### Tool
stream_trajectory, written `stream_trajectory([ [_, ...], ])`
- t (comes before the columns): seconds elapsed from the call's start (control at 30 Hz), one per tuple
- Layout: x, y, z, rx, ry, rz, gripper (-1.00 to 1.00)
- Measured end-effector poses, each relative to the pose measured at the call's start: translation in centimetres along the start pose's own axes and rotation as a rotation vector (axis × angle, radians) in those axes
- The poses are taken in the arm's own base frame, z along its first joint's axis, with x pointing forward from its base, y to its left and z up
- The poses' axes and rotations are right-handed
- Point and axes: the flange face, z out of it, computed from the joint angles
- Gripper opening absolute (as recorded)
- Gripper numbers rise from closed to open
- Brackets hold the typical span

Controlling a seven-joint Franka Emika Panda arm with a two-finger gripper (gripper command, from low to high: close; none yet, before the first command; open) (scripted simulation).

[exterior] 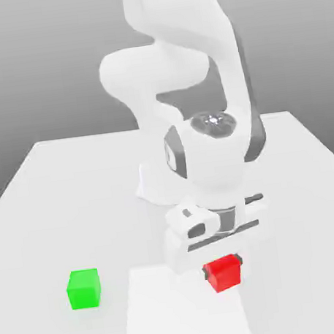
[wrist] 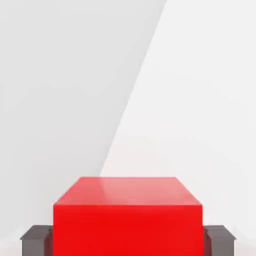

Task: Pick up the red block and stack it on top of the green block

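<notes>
The red block sits on the white table, toward the near edge in the exterior view and a little to that view's right of centre, partly on a brighter white patch of the surface. Its faces are plain, with no label, mark or writing to read; the same holds for the green block, the arm and the table. The gripper has the red block clenched between its two dark fingers: in the hand view a finger presses against one side face of the cube and the other finger stands against the opposite face, with no gap visible on either side. In that view the red block shows its top face and one upright face squarely, not tilted. In the exterior view the white hand reaches straight down over the cube, hiding its upper rear part, and a dark fingertip shows at the cube's top corner on that view's right. The cube's base appears level with the table; whether it rests on the surface or is barely lifted cannot be told. The green block stands well apart, on the exterior view's left, flat on the table, at about the same depth as the red one, untouched.
</notes>
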Motion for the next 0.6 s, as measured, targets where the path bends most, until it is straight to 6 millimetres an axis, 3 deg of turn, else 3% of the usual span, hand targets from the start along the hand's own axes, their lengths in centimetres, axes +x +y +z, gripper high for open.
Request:
stream_trajectory([
  [0.1, 0.0, 0.0, -0.1, 0.0, 0.0, 0.0, -1.0],
  [0.37, 0.5, 0.4, -6.4, -0.002, 0.001, 0.043, -1.0],
  [0.43, 3.8, 5.2, -7.1, -0.002, 0.001, 0.246, -1.0],
  [0.47, 3.9, 5.5, -7.1, -0.002, 0.001, 0.256, -1.0],
  [0.6, 8.0, 14.7, -8.6, -0.002, 0.002, 0.657, -1.0],
])
